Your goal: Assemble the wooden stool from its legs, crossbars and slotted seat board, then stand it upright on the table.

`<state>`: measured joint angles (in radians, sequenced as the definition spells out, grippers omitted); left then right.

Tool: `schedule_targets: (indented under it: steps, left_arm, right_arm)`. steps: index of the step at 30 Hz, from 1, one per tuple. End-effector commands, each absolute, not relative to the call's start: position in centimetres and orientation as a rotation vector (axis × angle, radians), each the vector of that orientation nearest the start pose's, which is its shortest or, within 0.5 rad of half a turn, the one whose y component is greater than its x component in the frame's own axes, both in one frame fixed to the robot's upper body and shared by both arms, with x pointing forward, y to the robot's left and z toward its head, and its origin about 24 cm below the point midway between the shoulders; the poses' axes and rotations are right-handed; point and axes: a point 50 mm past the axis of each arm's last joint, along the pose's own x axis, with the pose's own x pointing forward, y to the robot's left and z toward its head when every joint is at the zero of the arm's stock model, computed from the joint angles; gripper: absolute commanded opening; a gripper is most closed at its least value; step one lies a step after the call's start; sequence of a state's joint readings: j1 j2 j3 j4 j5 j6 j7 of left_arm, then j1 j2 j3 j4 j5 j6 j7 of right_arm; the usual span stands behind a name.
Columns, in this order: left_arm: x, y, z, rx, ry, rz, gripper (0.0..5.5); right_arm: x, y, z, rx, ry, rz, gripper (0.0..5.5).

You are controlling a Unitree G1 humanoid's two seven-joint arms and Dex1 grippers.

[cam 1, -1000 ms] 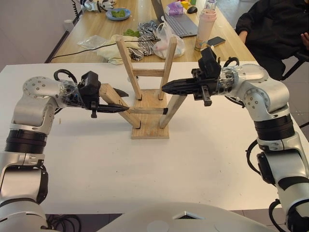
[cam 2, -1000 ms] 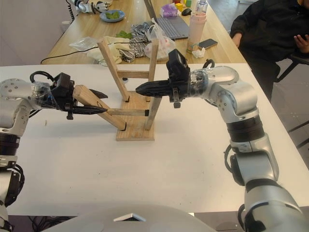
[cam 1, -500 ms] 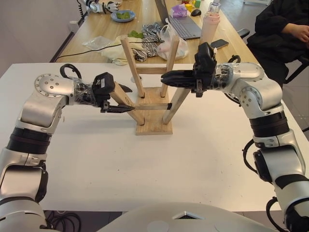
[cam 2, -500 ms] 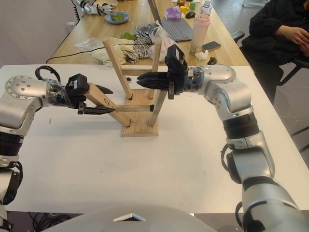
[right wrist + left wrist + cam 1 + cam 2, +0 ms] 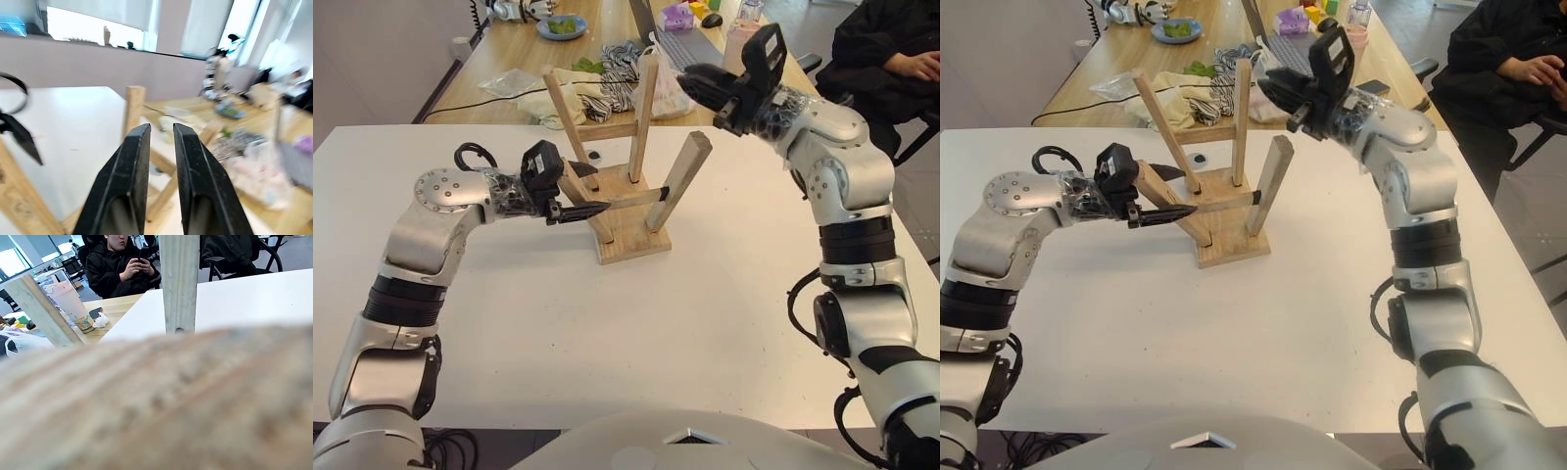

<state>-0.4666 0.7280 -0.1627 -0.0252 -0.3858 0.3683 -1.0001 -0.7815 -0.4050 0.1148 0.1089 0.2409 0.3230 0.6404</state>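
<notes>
Inverted mid-table, the pale wooden stool (image 5: 631, 245) looks light and stiff but probably loose-jointed, best held low on a leg; the left gripper (image 5: 579, 196) seems clamped on its near-left leg (image 5: 1192, 223), the right gripper (image 5: 690, 73) hangs far-right, nearly closed, empty.

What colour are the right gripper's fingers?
The fingers are black, clearest in the right wrist view.

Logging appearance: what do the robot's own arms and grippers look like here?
The left arm and right arm have glossy silver shells, rounded joints and black ribbed bands between segments. A black cable loops out near the left wrist. The left gripper and right gripper are black, each with two long tapered fingers.
</notes>
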Motion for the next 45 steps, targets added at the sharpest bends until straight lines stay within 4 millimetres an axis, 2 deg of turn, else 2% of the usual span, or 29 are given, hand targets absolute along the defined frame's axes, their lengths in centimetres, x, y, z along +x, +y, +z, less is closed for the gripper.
schedule_targets:
  steps: [1,4,8,9,12,14,20,23,26,31,35,40,44,45]
  left_arm:
    - [28.1,18.4,10.0,0.296,0.405,-1.092,3.22]
    - [28.0,18.5,10.0,0.295,0.409,-1.083,3.22]
    - [27.8,18.7,10.1,0.316,0.432,-1.093,3.22]
    - [27.8,18.8,10.1,0.323,0.439,-1.099,3.22]
    - [27.6,19.0,10.3,0.342,0.446,-1.123,3.22]
    - [27.9,18.9,10.5,0.364,0.44,-1.12,3.22]
    - [29.4,18.5,10.5,0.541,0.509,-1.184,3.22]
    - [29.7,17.8,10.6,0.565,0.528,-1.24,3.7]
    - [29.1,18.4,10.5,0.536,0.537,-1.239,3.7]
    - [26.4,21.1,10.5,0.477,0.601,-1.219,3.7]
    - [24.7,22.3,11.9,0.339,0.57,-1.193,3.7]
    - [25.8,22.3,13.9,0.299,0.412,-1.101,3.7]
    - [26.3,22.2,14.2,0.319,0.379,-1.05,3.7]
    - [26.1,22.4,14.1,0.311,0.38,-1.035,3.7]
  right_arm:
    - [31.5,-8.0,20.1,-0.492,-0.373,0.805,0.64]
    - [30.1,-5.8,16.9,-0.608,-0.333,0.843,0.22]
    - [30.1,-4.2,13.8,-0.75,-0.259,0.857,0.01]
    - [30.2,-4.1,12.9,-0.77,-0.217,0.863,0.01]
    - [28.9,-3.4,7.7,-0.805,0.042,1.005,0.01]
    - [27.9,-3.2,6.0,-0.813,0.122,1.064,0.01]
    - [27.4,-3.0,5.8,-0.776,0.161,1.077,0.01]
    - [27.4,-2.9,5.8,-0.772,0.166,1.076,0.0]
    - [27.6,-2.9,5.7,-0.769,0.171,1.066,0.0]
    - [27.8,-3.2,5.7,-0.773,0.172,1.06,0.0]
    - [27.8,-3.9,5.2,-0.777,0.193,1.056,0.0]
    - [28.1,-4.5,4.9,-0.8,0.214,1.066,0.0]
    - [28.5,-4.7,5.2,-0.815,0.198,1.066,0.0]
    - [28.8,-4.6,5.8,-0.806,0.161,1.047,0.0]
